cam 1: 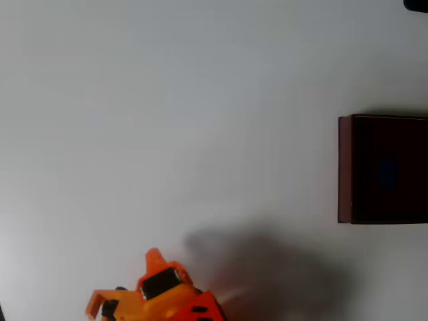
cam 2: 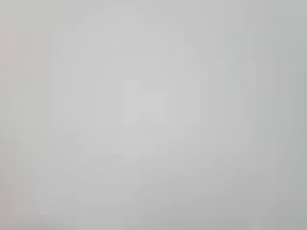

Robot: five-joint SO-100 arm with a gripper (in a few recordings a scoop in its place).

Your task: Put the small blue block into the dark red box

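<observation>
Dark red box (cam 1: 345, 170): large, square, thin reddish-brown walls, near-black interior. It sits at the right edge of the overhead view, cut off by the frame, with its sides square to the picture edges. It rests on the bench (cam 1: 167, 114), a plain pale grey-white surface.

Small blue block (cam 1: 386, 172): a faint dark blue patch inside the box, near the middle of its floor. It is too dim and blurred to make out its outline, long axis or heading.

End effector (cam 1: 107, 304): orange with black parts, at the bottom edge of the overhead view, left of centre, well apart from the box. Whether its fingers stand wide or narrow cannot be told. A soft shadow lies on the bench to its right.

Wrist view: uniform pale grey bench surface, blurred.
</observation>
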